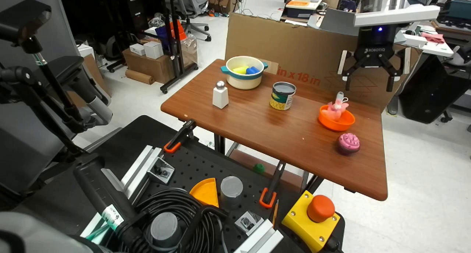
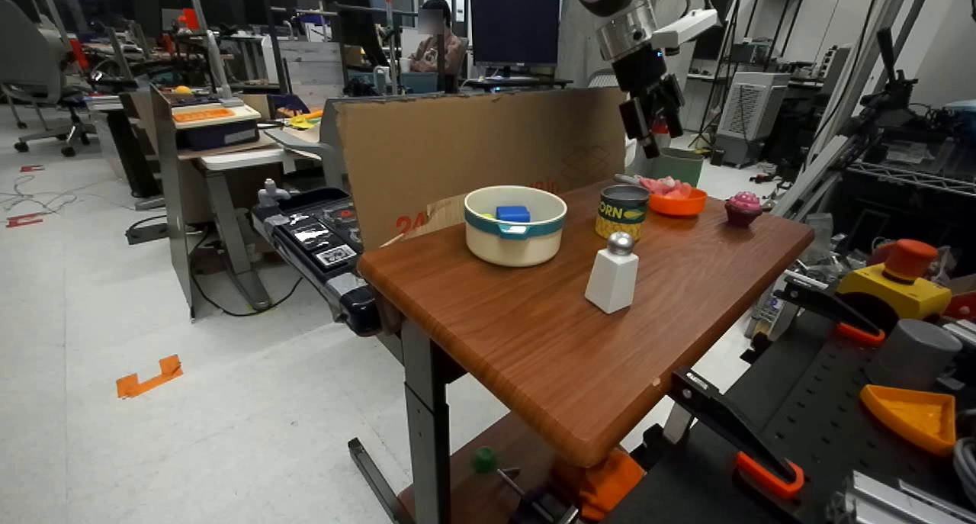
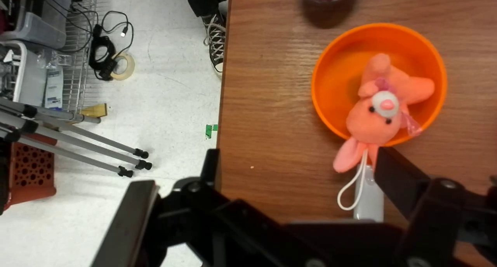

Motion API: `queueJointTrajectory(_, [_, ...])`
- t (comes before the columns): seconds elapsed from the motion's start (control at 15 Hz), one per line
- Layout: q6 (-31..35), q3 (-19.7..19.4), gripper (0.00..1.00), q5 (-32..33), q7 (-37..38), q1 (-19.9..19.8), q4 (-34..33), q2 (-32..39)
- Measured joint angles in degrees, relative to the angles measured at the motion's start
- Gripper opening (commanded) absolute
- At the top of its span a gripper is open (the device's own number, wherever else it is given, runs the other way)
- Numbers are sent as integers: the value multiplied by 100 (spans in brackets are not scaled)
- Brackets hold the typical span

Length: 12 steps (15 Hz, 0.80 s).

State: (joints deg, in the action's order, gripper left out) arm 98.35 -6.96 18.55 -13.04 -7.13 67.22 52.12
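Claw point(image 1: 369, 85): spread wide, holding nothing | bunny toy point(image 3: 374, 125): in orange bowl point(image 3: 329, 92), near short edge of table point(image 1: 250, 124) | why: bowl seems to prop its head

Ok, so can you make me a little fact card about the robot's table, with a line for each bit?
Robot: the gripper is open, holds nothing and is higher than the table
Nearest to it: a pink plush toy
Toy's place: in an orange bowl, ears reaching past the rim
Beside the bowl: a pink-topped cupcake
Can: a corn can, upright
Pot: a cream pot holding a blue thing and a yellow thing
Near the pot: a white shaker, upright
Backdrop: a cardboard sheet
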Motion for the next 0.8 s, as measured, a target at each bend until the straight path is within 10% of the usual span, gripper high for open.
queueJointTrajectory(0.8, [-46, -37, 100, -103, 675, -20, -2, 37])
